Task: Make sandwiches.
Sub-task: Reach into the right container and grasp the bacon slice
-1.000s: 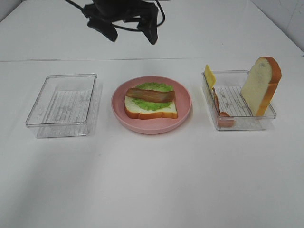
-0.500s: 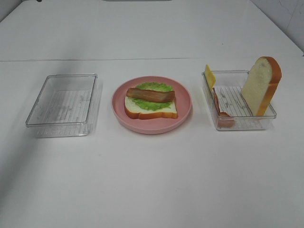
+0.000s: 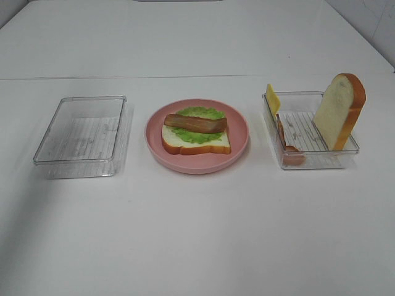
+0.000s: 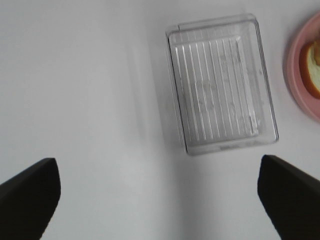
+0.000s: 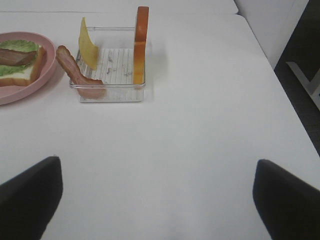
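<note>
You're roughly halfway — bread slice (image 3: pixel 196 147), lettuce (image 3: pixel 200 113) and bacon strip (image 3: pixel 195 123) are sitting on the pink plate (image 3: pixel 241 132); cheese square (image 3: pixel 272 98) and top slice (image 3: pixel 336 111) are waiting. Left gripper (image 4: pixel 160 200) and right gripper (image 5: pixel 157 200) are hanging empty — jaws apart.

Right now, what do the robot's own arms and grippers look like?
Only the finger ends of the left gripper and the right gripper show: plain matte black, broad, blunt, with rounded corners. No cables or markings are visible, and the high camera shows no arm.
</note>
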Motion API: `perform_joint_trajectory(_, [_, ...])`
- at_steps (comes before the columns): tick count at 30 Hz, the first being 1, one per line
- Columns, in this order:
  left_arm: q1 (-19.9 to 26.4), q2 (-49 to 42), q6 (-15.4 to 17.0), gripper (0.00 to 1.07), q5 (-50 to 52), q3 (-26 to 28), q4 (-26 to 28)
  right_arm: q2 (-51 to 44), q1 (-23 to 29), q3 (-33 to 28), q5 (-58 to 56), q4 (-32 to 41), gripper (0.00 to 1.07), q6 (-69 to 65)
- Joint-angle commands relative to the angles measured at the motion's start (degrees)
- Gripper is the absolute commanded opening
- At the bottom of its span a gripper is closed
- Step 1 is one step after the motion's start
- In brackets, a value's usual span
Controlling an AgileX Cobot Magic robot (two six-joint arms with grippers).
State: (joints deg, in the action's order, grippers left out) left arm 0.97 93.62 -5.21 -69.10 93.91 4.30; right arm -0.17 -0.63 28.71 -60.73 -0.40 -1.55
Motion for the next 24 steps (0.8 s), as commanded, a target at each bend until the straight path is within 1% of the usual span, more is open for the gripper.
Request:
perform_joint_trajectory(1, [-0.06, -16.04, 0.34, 1.01, 3.32, -14.44, 0.11, -0.74, -0.34, -0.17, 0.34, -0.06, 0.97, -0.34])
perform_joint_trajectory(2, [-0.06, -16.04, 0.34, 1.01, 3.32, -14.44, 0.11, -0.74, -0.34, -0.17, 0.34, -0.06, 0.97, -0.34])
perform_joint_trajectory(3, [-0.06, -20.00, 0.34, 1.01, 4.13, -17.82, 0.11, -0.74, -0.34, -0.17, 0.34, -0.06, 0.97, -0.34])
perform_joint_trajectory(4, [-0.06, -27.33, 0.34, 1.01, 5.27, -23.49, 0.11, -0.74, -0.34, -0.17, 0.34, -0.06, 0.97, -0.34])
perform_joint_trajectory(5, [-0.06, -27.33, 0.34, 1.01, 5.27, -23.49, 0.11, -0.74, -0.34, -0.17, 0.34, -0.06, 0.97, -0.34])
perform_joint_trajectory(6, [-0.06, -34.72, 0.34, 1.01, 6.02, -29.05, 0.11, -0.74, -0.34, -0.17, 0.34, -0.06, 0.97, -0.34])
perform_joint_trajectory(7, [-0.06, -38.73, 0.34, 1.01, 6.25, -31.51, 0.11, -0.74, -0.34, -0.17, 0.34, -0.06, 0.97, -0.34])
perform_joint_trajectory(8, [-0.06, -38.73, 0.34, 1.01, 6.25, -31.51, 0.11, -0.74, -0.34, -0.17, 0.34, -0.06, 0.97, -0.34])
perform_joint_trajectory(9, [-0.06, -45.89, 0.34, 1.01, 6.93, -35.52, 0.06, -0.74, -0.34, -0.17, 0.34, -0.06, 0.97, -0.34])
perform_joint_trajectory(10, [-0.06, -49.79, 0.34, 1.01, 7.10, -37.53, 0.06, -0.74, -0.34, -0.17, 0.34, -0.06, 0.97, -0.34])
perform_joint_trajectory(11, [-0.06, -49.79, 0.34, 1.01, 7.10, -37.53, 0.06, -0.74, -0.34, -0.17, 0.34, -0.06, 0.97, -0.34])
perform_joint_trajectory(12, [-0.06, -57.58, 0.74, 1.01, 6.93, -40.79, 0.06, -0.74, -0.34, -0.17, 0.34, -0.06, 0.97, -0.34])
perform_joint_trajectory(13, [-0.06, -61.36, 1.20, 1.01, 6.82, -42.40, 0.06, -0.74, -0.34, -0.17, 0.34, -0.06, 0.97, -0.34])
perform_joint_trajectory(14, [-0.06, -61.36, 1.20, 1.01, 6.82, -42.40, 0.06, -0.74, -0.34, -0.17, 0.34, -0.06, 0.97, -0.34])
perform_joint_trajectory(15, [-0.06, -67.84, 2.35, 1.00, 6.19, -45.21, 0.06, -0.74, -0.34, -0.17, 0.34, -0.06, 0.97, -0.34])
perform_joint_trajectory(16, [-0.06, -70.47, 2.92, 1.00, 5.61, -46.12, 0.06, -0.74, -0.34, -0.17, 0.34, -0.06, 0.97, -0.34])
perform_joint_trajectory(17, [-0.06, -70.47, 2.92, 1.00, 5.61, -46.12, 0.06, -0.74, -0.34, -0.17, 0.34, -0.06, 0.97, -0.34])
perform_joint_trajectory(18, [-0.06, -76.43, 3.95, 1.00, 4.13, -48.19, 0.06, -0.74, -0.34, -0.17, 0.34, -0.06, 0.97, -0.34])
perform_joint_trajectory(19, [-0.06, -76.43, 3.95, 1.00, 4.13, -48.19, 0.06, -0.74, -0.34, -0.17, 0.34, -0.06, 0.97, -0.34])
perform_joint_trajectory(20, [-0.06, -81.65, 3.84, 1.00, 2.52, -50.13, 0.06, -0.74, -0.34, -0.17, 0.34, -0.06, 0.97, -0.34])
perform_joint_trajectory(21, [-0.06, -83.48, 3.67, 1.00, 2.06, -50.99, 0.06, -0.74, -0.34, -0.17, 0.34, -0.06, 0.97, -0.34])
perform_joint_trajectory(22, [-0.06, -83.48, 3.67, 1.00, 2.06, -50.99, 0.06, -0.74, -0.34, -0.17, 0.34, -0.06, 0.97, -0.34])
perform_joint_trajectory(24, [-0.06, -90.81, 3.78, 1.00, 1.26, -55.41, 0.11, -0.74, -0.34, -0.17, 0.34, -0.06, 0.97, -0.34])
